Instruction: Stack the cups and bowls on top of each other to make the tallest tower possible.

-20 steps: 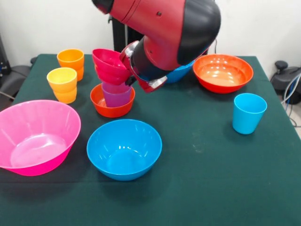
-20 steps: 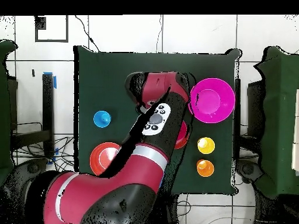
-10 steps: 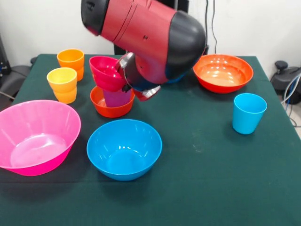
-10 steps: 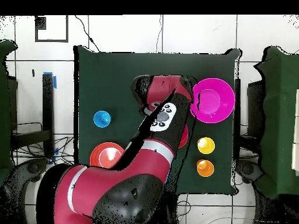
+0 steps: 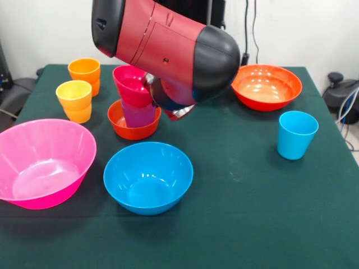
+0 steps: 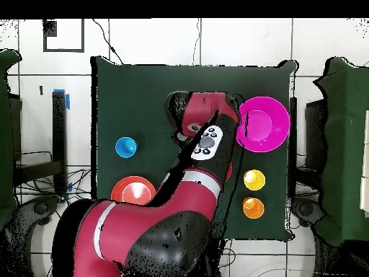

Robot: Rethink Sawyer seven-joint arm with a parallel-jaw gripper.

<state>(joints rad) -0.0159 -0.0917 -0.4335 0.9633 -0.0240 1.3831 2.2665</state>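
Gripper apparently hidden behind arm [image 5: 168,56]

Robotics lab: green cloth-covered table [image 5: 252,213] on white tiled floor [image 6: 144,43], black cables [image 6: 43,184] at 9 o'clock, plain white wall [image 5: 314,28] at 12.

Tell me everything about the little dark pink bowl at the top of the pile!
The small magenta bowl is glossy, smooth plastic, round, open side up. It is held at the top of the purple cup, which stands inside the small orange-red bowl. It looks slightly tilted. The red and black arm is right beside it and hides its right edge, where the gripper holds it.
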